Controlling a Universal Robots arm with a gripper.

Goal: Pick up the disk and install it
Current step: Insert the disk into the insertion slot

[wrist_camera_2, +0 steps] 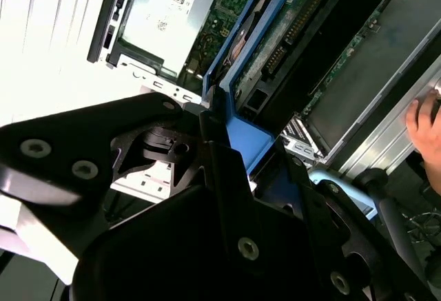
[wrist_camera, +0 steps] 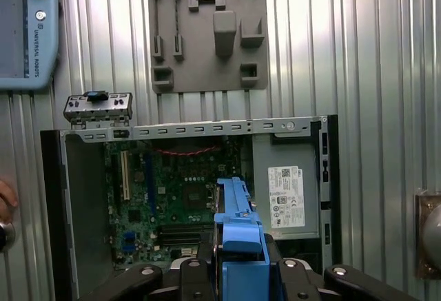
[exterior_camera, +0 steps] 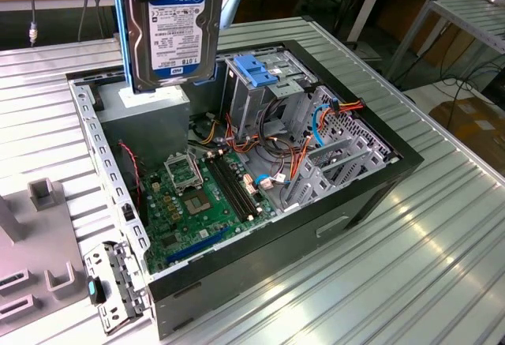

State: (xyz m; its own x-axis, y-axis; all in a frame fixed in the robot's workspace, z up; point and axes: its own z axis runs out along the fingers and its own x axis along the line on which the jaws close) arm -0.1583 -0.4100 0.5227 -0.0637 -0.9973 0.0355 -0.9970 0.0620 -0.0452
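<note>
The disk [exterior_camera: 173,33], a grey hard drive with a white-and-blue label and blue side rails, hangs upright above the back of the open computer case [exterior_camera: 371,195], over the power supply. In the first wrist view my gripper [wrist_camera: 238,273] is shut on the disk [wrist_camera: 234,211] by its blue carrier, with the case interior below it. The second wrist view shows the black gripper [wrist_camera_2: 207,149] clamped on the blue rail of the disk [wrist_camera_2: 289,32]. The metal drive cage [exterior_camera: 268,96] with a blue latch piece [exterior_camera: 256,69] stands at the exterior view's right of the disk.
Inside the case lie the green motherboard [exterior_camera: 197,195], the grey power supply [wrist_camera: 286,194] and bundles of cables [exterior_camera: 316,124]. A grey fixture plate [wrist_camera: 207,32] sits on the ribbed table, and a small metal bracket [exterior_camera: 110,290] is at the edge of the case. A person's hand [wrist_camera_2: 420,125] is near the case.
</note>
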